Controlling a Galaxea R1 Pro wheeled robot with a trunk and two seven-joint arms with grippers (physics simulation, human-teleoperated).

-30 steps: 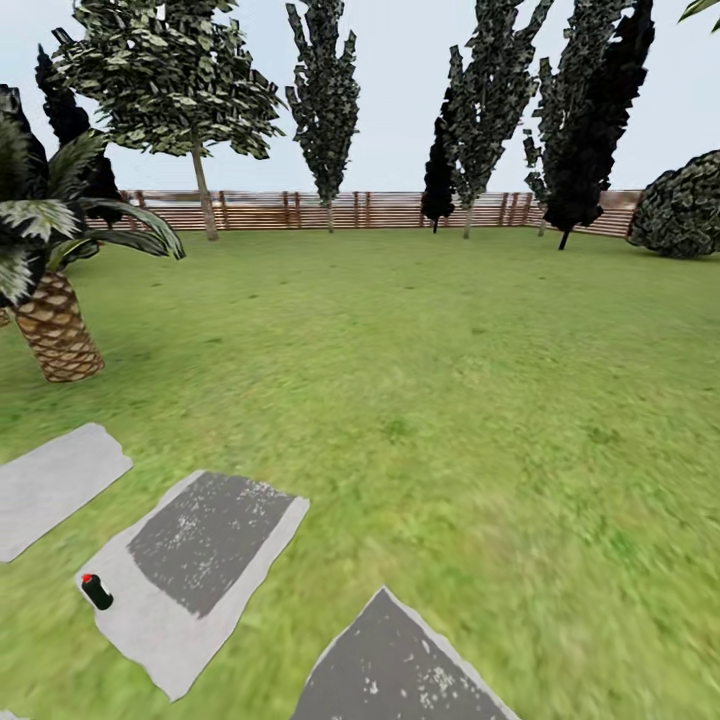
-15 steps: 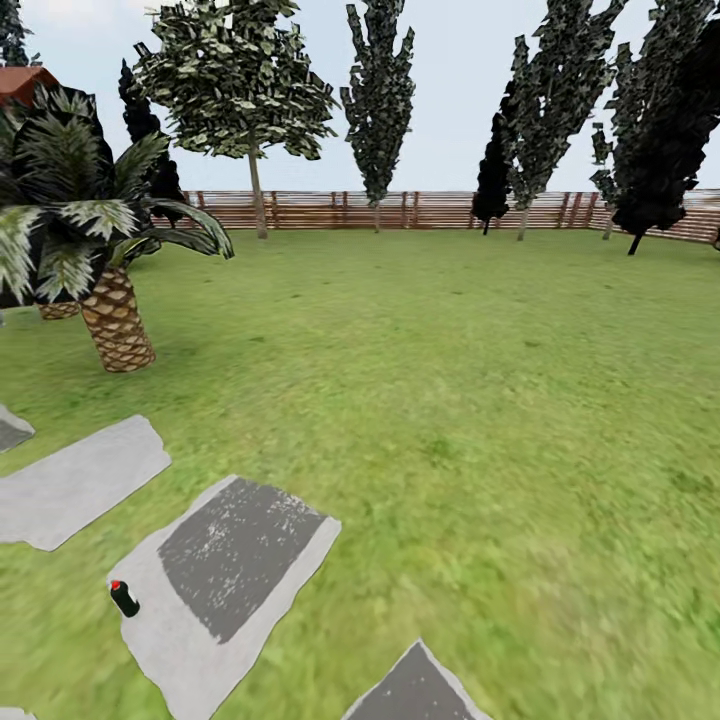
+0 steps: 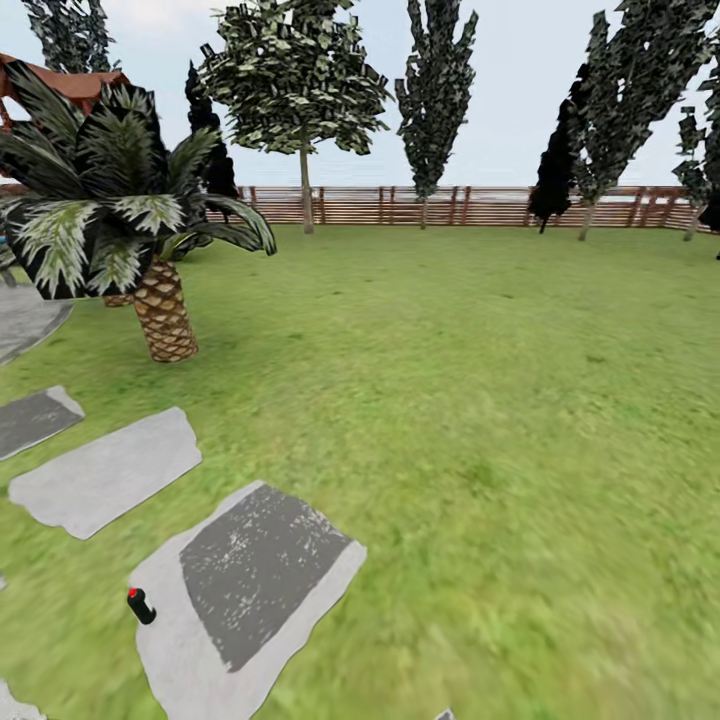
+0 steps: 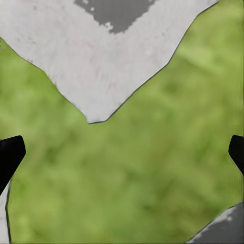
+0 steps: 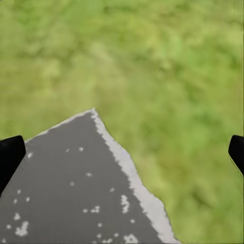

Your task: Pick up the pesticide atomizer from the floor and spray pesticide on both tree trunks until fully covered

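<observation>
Camera panned left, scene shifted right | atomizer (image 3: 141, 606) lies on stepping stone (image 3: 290, 590) edge | both grippers (image 4: 122, 150) (image 5: 122, 150) spread open, holding nothing

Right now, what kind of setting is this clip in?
A simulated fenced garden: a wide lawn, a slatted wooden fence along the far edge, grey stepping stones and a palm.

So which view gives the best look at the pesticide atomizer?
The head view: the pesticide atomizer, dark with a red cap, lies on a grey stepping stone. Both wrist views show grass and stone slabs, not the bottle.
</observation>
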